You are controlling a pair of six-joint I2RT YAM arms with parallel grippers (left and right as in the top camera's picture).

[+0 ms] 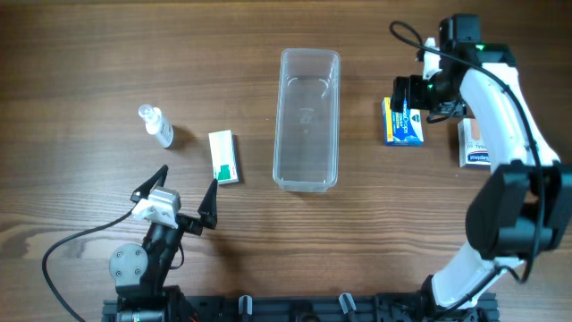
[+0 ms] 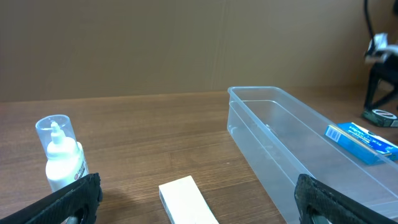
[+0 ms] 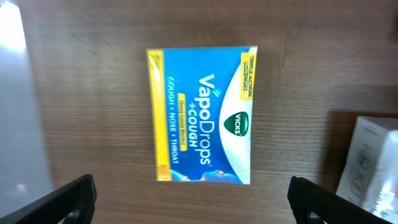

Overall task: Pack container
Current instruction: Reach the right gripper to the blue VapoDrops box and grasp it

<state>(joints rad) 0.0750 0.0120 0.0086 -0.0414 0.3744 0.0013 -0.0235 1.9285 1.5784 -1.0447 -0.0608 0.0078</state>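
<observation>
**Opening pick of the packing task, as judged from the layout.** The bench [image 1: 107, 54] is dark brown wood with a lengthwise grain. Behind it, the left wrist view shows only a plain brown backdrop [image 2: 155, 43]; nothing more of the room can be seen.

The right arm [image 1: 496, 98] reaches over the far right of the bench. Its jaws are spread wide above a blue lozenge box [image 3: 200, 115], which lies flat and centred between them, untouched. The left arm [image 1: 156, 207] waits at the near left, jaws likewise spread and holding nothing.

The container [image 1: 308, 121] stands upright at mid-bench, its long axis running away from the robot. It is empty, so no item is yet packed.

A white box [image 1: 474, 143] lies just right of the blue one. A white-and-green box [image 1: 223, 156] lies left of the container, and a small spray bottle [image 1: 158, 125] stands further left.

The next move probably calls for a straight descent and a closing of the jaws on the blue box's long edges. A lift and a carry leftward must then clear the container's rim.
</observation>
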